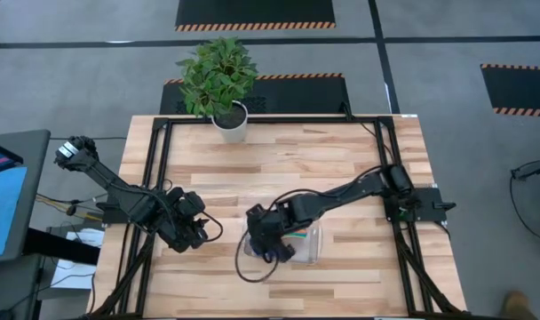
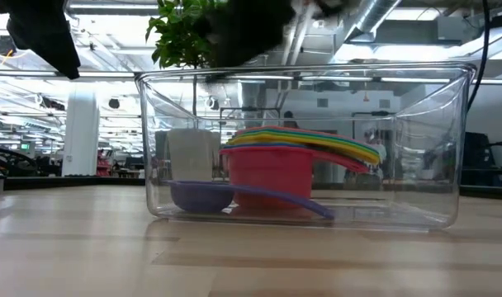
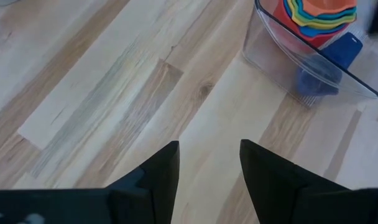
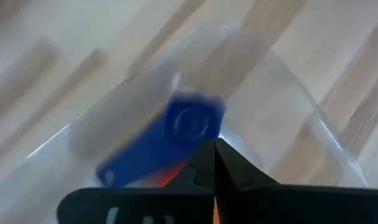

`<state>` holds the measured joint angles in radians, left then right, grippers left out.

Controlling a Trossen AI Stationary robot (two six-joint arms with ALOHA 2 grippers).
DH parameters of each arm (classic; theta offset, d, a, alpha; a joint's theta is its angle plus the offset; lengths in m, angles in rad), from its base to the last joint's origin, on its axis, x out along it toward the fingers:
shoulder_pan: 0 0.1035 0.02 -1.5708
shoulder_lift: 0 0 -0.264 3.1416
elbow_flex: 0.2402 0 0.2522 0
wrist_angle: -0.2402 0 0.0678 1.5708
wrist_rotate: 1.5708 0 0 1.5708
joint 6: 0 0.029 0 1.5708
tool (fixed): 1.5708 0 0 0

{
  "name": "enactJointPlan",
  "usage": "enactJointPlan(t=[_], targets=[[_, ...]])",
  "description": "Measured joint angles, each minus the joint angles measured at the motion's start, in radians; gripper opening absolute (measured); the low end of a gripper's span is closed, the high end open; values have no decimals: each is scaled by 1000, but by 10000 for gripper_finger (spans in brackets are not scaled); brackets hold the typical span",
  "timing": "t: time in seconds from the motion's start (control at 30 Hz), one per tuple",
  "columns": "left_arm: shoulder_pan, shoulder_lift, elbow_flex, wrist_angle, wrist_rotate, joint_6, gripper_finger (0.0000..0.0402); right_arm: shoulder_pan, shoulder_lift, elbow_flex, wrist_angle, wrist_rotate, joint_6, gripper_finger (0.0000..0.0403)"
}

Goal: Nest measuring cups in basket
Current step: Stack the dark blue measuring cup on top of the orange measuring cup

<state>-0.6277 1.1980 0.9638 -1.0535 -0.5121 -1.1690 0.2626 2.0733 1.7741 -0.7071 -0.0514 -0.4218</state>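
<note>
Left arm waits at the left side of the table (image 1: 341,151). The left gripper (image 3: 209,163) hangs over bare wood with its fingers spread and nothing between them. It sits well apart from the basket (image 1: 313,252).

At the table's far edge, between the two arms, stands a white plant pot (image 1: 230,124) with a leafy plant.

Near the table's middle, toward the front: the basket, clear plastic, resting flat on the wood. The low view shows it close up (image 2: 300,148). Inside it the measuring cups (image 2: 272,169) sit nested in one stack: red cup outermost, with rims of blue, green, yellow and orange layered above it, handles fanned out to one side. One dark blue cup (image 2: 203,195) lies apart from the stack on the basket floor, its handle running under the stack's handles. From the left wrist view the same stack (image 3: 319,15) shows orange at the centre.

The right arm reaches in from the right. The right gripper (image 4: 214,163) is above the basket's left end, fingers pressed together, holding nothing. Directly beyond its tips is the dark blue cup (image 4: 176,134), blurred.
</note>
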Motion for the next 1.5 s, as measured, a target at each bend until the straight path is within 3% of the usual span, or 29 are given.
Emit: enactJointPlan(t=[0.47,0.87,1.37,1.5], targets=[[0,0,0,9,-18,-4,158,10,88,31,13,-30,-337,15],[0,0,0,26,-19,-6,158,50,140,29,1,-1,-572,65],[0,0,0,67,-19,-5,158,70,158,27,9,49,-572,135],[0,0,0,84,-19,-5,158,61,158,27,0,55,-505,155]])
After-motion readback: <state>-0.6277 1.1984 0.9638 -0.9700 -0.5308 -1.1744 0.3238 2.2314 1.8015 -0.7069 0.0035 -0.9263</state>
